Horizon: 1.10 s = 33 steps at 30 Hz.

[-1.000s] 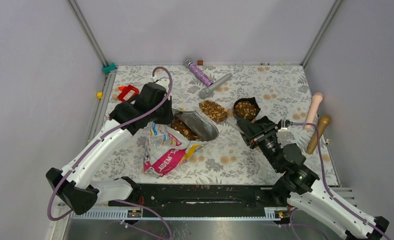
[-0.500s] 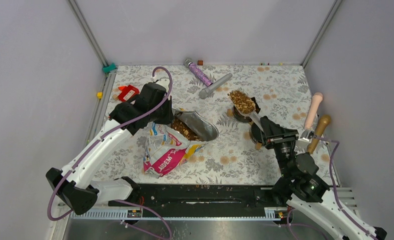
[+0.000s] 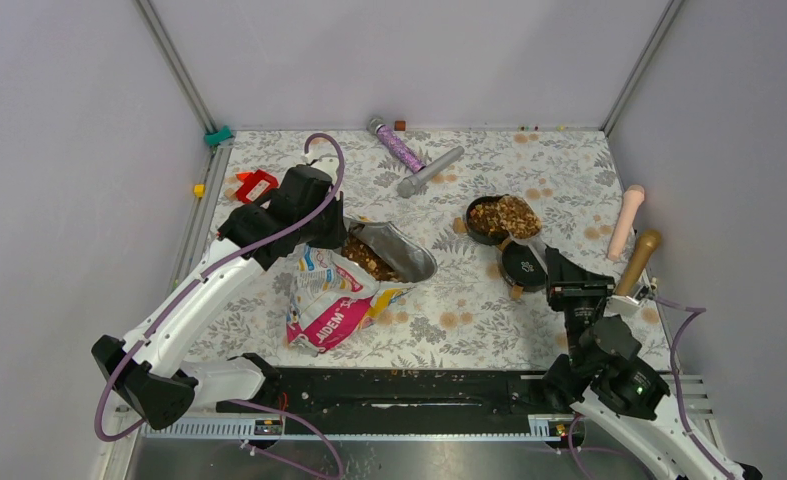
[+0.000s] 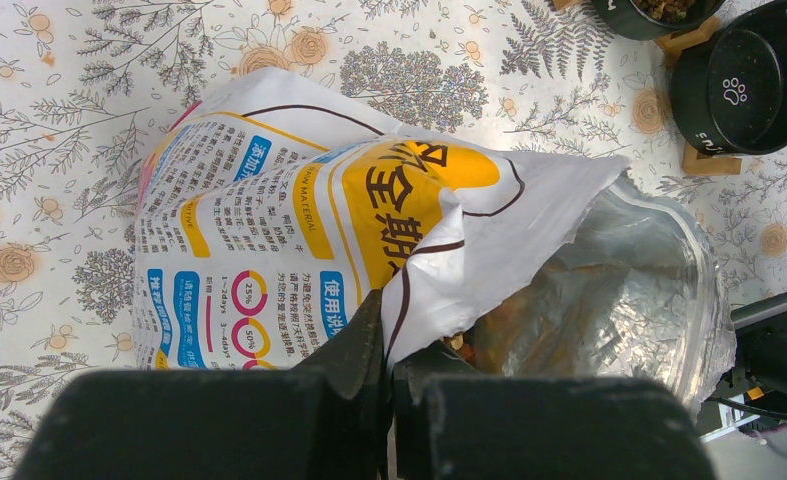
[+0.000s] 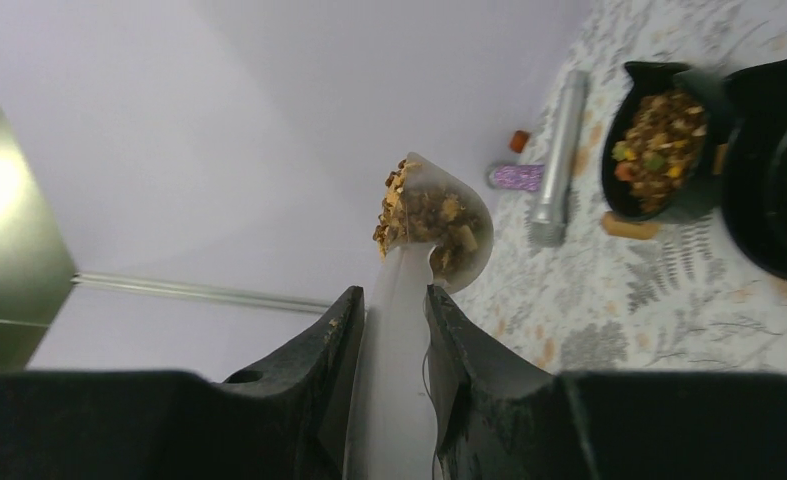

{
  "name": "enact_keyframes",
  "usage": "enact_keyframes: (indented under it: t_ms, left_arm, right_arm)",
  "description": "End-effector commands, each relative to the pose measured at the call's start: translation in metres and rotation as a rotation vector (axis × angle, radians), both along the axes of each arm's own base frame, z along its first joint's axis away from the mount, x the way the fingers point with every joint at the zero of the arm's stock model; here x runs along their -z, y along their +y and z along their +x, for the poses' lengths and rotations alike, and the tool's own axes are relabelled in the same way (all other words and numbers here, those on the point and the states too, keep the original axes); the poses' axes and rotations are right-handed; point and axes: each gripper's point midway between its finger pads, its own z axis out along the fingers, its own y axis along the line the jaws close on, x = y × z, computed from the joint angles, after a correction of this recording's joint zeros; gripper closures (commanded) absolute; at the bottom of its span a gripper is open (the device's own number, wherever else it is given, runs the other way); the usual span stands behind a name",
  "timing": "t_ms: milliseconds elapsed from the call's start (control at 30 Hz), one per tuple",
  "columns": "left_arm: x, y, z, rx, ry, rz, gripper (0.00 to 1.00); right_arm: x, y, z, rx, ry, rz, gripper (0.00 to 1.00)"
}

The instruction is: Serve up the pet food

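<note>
The pet food shows in three places: a heap in a white scoop [image 3: 514,214], a fill in one black bowl [image 3: 483,222], and loose pellets inside the open bag [image 3: 331,300]. My right gripper [image 3: 557,270] is shut on the scoop's handle [image 5: 394,330], and the loaded scoop [image 5: 437,214] hangs at the filled bowl's [image 5: 664,150] right rim. Beside it stands an empty black bowl [image 3: 522,265] with a paw print. My left gripper [image 4: 389,365] is shut on the bag's torn edge [image 4: 439,280] and holds its foil mouth [image 3: 394,250] open.
A silver tube [image 3: 429,171] and a purple glitter tube [image 3: 397,145] lie at the back. A red item [image 3: 256,185] sits far left. A pink roller [image 3: 626,220] and a wooden handle [image 3: 637,265] lie along the right edge of the floral mat [image 3: 449,320].
My right arm swung right and carried the loaded scoop from beside the bag's mouth to the filled bowl's right rim. The left arm and the bag have not moved.
</note>
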Motion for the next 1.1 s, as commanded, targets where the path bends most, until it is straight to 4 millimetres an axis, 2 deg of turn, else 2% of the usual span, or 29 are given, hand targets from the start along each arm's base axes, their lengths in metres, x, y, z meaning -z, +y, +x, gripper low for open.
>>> enact_keyframes:
  t_ms: [0, 167, 467, 667, 1067]
  left_arm:
    - [-0.021, -0.018, 0.007, 0.035, -0.058, -0.091, 1.0]
    - [-0.018, -0.02, 0.008, 0.035, -0.048, -0.088, 1.0]
    - [-0.014, -0.02, 0.01, 0.034, -0.04, -0.082, 1.0]
    - [-0.013, -0.021, 0.01, 0.036, -0.036, -0.08, 1.0]
    - [-0.013, -0.022, 0.009, 0.039, -0.033, -0.082, 1.0]
  right_arm:
    - [-0.004, -0.047, -0.019, 0.128, -0.041, 0.085, 1.0]
    - [0.01, -0.063, -0.025, 0.181, 0.025, 0.034, 1.0]
    - [0.048, -0.09, -0.032, 0.309, 0.135, 0.0, 1.0]
    - [0.071, -0.097, -0.034, 0.351, 0.186, -0.032, 1.0]
    - [0.081, -0.093, -0.03, 0.353, 0.214, -0.055, 1.0]
